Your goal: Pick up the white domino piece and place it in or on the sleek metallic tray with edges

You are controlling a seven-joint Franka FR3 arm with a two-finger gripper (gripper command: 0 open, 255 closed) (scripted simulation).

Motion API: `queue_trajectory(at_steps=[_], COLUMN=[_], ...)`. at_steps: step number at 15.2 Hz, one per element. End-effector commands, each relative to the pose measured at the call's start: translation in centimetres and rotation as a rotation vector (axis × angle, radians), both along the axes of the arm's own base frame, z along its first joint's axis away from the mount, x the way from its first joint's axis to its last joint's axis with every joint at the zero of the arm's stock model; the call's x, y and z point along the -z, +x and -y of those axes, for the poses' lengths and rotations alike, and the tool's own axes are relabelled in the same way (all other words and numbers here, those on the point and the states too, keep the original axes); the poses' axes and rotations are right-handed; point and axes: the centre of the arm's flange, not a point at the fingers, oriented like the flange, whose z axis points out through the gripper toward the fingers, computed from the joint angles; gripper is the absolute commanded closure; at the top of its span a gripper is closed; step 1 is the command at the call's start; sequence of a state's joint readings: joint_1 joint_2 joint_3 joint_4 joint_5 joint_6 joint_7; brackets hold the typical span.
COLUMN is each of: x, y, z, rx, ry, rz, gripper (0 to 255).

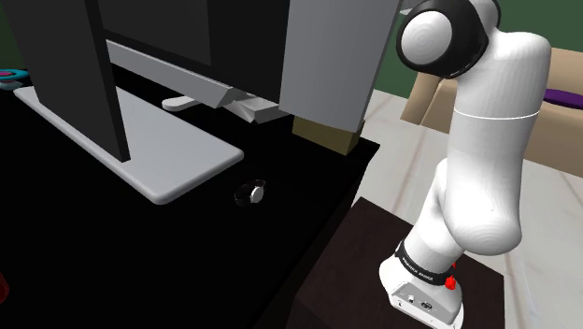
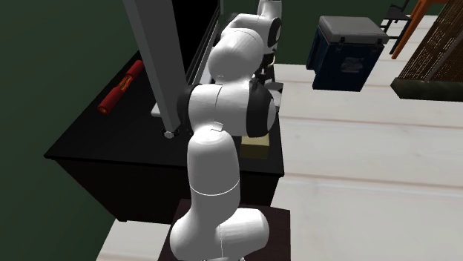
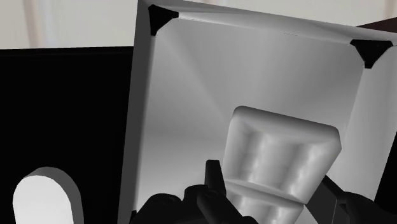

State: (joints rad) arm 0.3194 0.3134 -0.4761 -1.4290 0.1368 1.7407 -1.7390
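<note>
Tool (image 3: 270,188) pinches the domino (image 3: 283,149), one finger on each side. The domino hangs over the grey tray (image 3: 184,89), inside its walls and apparently not touching the floor. Step looks like placing: lower straight down, stay off the walls, and let go only when low so the piece doesn't bounce or tip out.
</note>
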Motion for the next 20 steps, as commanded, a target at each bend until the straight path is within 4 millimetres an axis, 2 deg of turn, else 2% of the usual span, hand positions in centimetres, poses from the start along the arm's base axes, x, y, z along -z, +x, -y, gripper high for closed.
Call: queue_trajectory(at_steps=[1, 4, 12, 13, 18, 20], x=[1.1, 3.0, 3.0, 3.0, 3.0, 0.3], y=[-0.1, -0.1, -0.1, -0.1, -0.1, -0.2], z=[0.0, 0.0, 0.0, 0.0, 0.0, -0.1], rx=[0.000, 0.000, 0.000, 0.000, 0.000, 0.000], ry=[0.000, 0.000, 0.000, 0.000, 0.000, 0.000], rz=[0.000, 0.000, 0.000, 0.000, 0.000, 0.000], gripper=[255, 255, 255, 0, 0, 0])
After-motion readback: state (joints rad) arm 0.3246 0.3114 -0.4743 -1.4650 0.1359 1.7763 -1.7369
